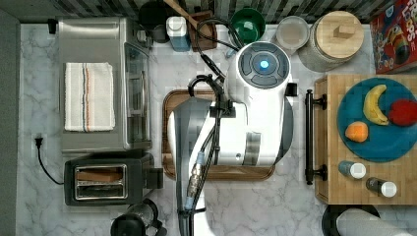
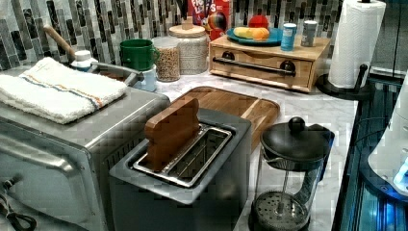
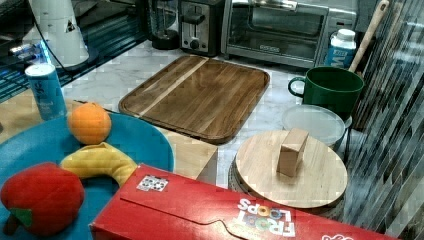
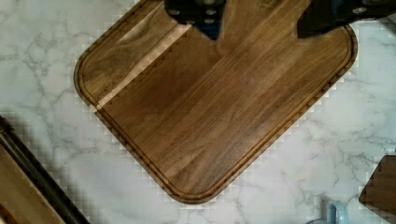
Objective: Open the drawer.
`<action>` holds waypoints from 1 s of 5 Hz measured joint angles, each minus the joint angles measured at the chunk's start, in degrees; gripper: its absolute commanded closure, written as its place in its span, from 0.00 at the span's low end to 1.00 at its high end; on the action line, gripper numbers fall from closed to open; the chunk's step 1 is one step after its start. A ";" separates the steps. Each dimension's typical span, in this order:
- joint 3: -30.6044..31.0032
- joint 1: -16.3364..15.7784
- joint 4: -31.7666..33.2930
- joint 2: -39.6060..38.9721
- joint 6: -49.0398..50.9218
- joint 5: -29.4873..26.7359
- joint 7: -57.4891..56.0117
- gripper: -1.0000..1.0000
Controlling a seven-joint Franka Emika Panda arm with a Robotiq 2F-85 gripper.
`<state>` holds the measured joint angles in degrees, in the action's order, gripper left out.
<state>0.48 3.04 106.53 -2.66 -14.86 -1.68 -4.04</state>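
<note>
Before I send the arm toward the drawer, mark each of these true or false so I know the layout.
1. The drawer is pulled out. False: its front sits flush with the light-wood box, shut.
2. A black bar handle runs across the drawer front. True.
3. The gripper hangs over the brown wooden tray, fingers apart. True.
4. The blue plate on top of the box carries a mug. False: it holds a banana, an orange and a red toy fruit.
5. The toaster slots are both empty. False: a wooden slab stands in one slot.
</note>
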 measured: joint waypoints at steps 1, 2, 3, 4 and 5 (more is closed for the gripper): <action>0.00 0.35 0.06 -0.29 -0.36 -0.35 0.00 0.00; -0.46 0.58 0.34 -0.42 0.54 0.79 0.00 0.00; -0.65 1.17 0.45 -0.69 0.50 0.95 -0.07 0.00; -0.90 1.16 1.68 -0.74 -2.07 0.96 -4.36 0.00; -0.92 1.21 4.31 -0.12 -5.76 4.34 -14.67 0.00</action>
<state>-0.44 4.25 110.84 -2.78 -20.62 2.66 -18.72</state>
